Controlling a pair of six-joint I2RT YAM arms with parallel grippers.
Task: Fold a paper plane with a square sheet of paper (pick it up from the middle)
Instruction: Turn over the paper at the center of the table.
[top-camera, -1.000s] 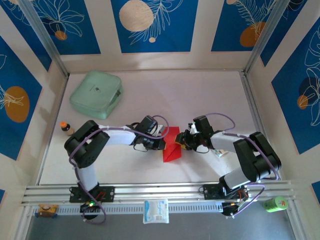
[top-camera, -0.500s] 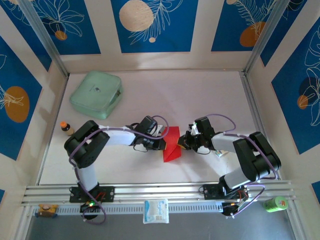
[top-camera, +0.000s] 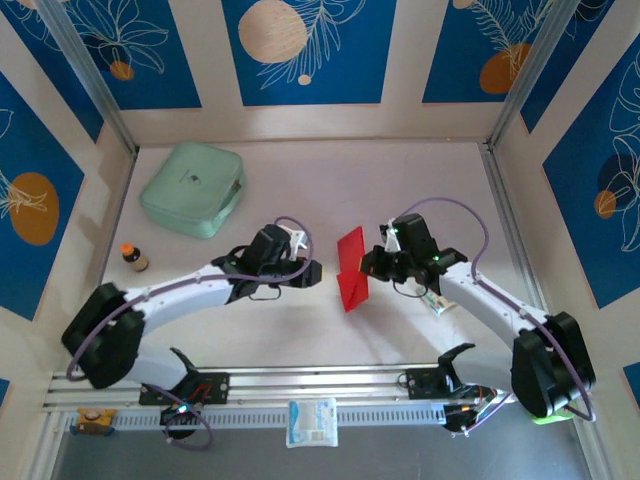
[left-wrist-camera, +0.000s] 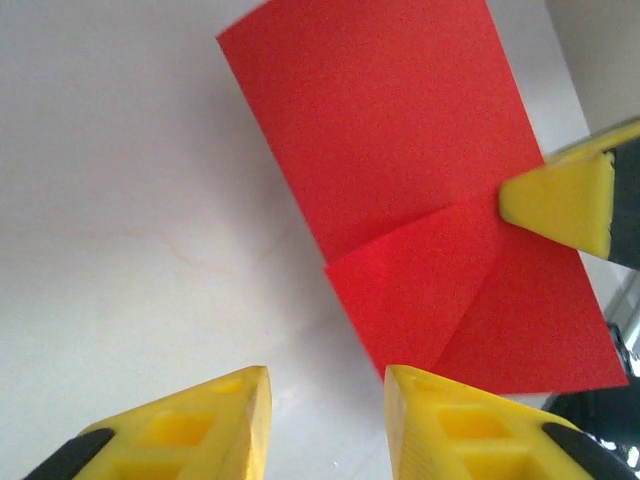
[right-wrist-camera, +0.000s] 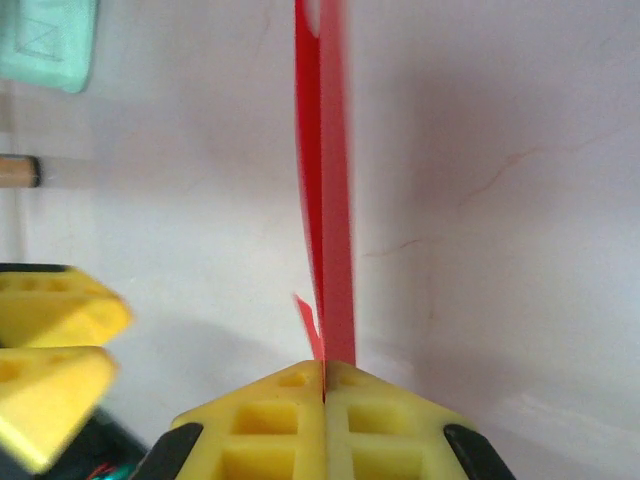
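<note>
Nearest you, on the rail between the two arm bases, lies a white packet (top-camera: 312, 422), and a green can (top-camera: 550, 407) stands off at the right end. Both are out of the work, so leave them be. Up onto the table (top-camera: 400, 190), and here's the action: your right claw (top-camera: 365, 262) is clamped tight on the red paper (top-camera: 351, 275), jaws pressed together on its right-hand edge. The sheet looks lifted and stands on edge rather than lying flat; the right wrist camera sights straight along it as a thin red strip. I read that as a presenting hold: raised like this, the opposite edge is free for your other arm. Your left claw (top-camera: 305, 272) sits just beside that free edge, fingers apart, nothing between them, pointed at the sheet with a small gap to it. Its wrist camera gives you the face of the paper, with one slanted crease and a flap folded over the lower part, so the folding looks early, nowhere near a dart. For room, you have bare table around the sheet and a broad open stretch beyond both claws to the back wall. Left of your left forearm a little bottle (top-camera: 133, 257) stands by the side wall, so mind that elbow. Farthest off, the mint-green case (top-camera: 192, 188) sits in the back-left corner, well apart from everything.
</note>
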